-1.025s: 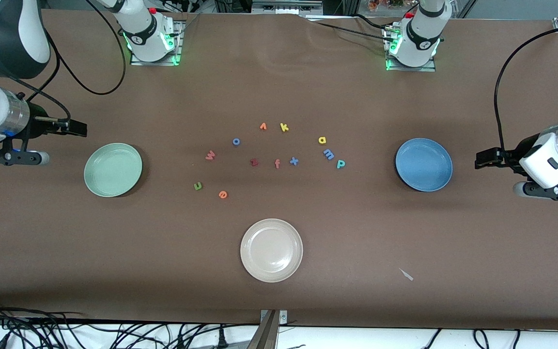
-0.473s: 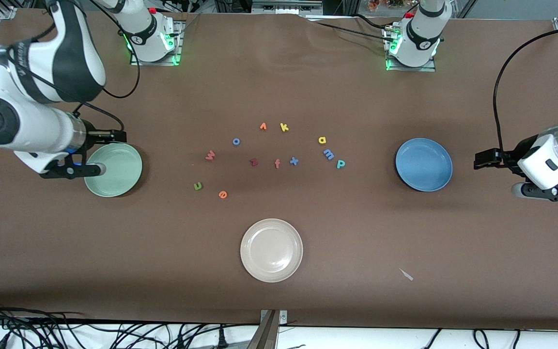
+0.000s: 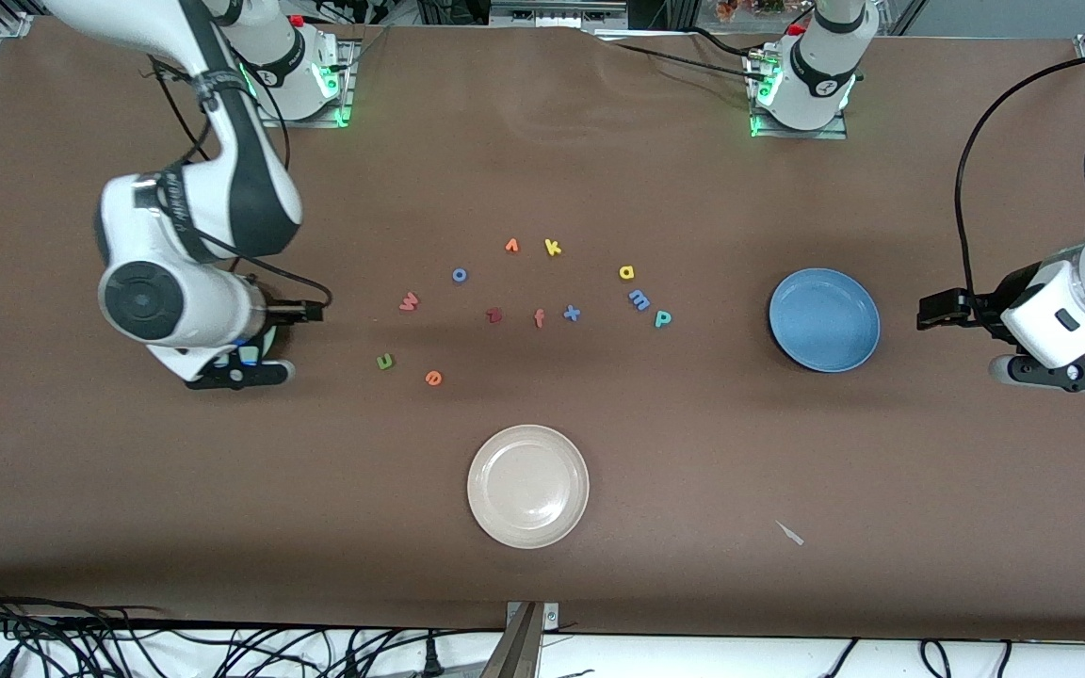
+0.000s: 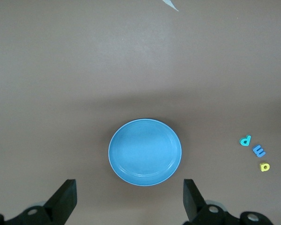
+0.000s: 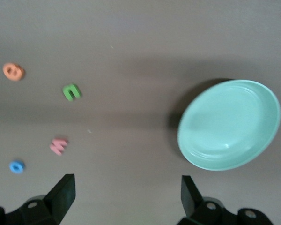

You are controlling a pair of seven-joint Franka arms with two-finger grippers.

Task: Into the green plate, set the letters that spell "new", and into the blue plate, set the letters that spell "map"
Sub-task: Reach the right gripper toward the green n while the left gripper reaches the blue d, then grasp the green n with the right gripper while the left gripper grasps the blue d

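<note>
Right gripper [image 5: 124, 197] held open over green plate [image 5: 228, 123]; green n [image 3: 385, 361] found nearest, toward table middle. Left gripper [image 4: 129, 199] open, waiting.

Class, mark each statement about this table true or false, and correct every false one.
1. The blue plate holds no letters. True.
2. The yellow a lies on the cream-white plate. False: it lies on the table beside the light blue m.
3. The right gripper is open. True.
4. The left gripper grips the teal p. False: it is open and holds nothing.
</note>
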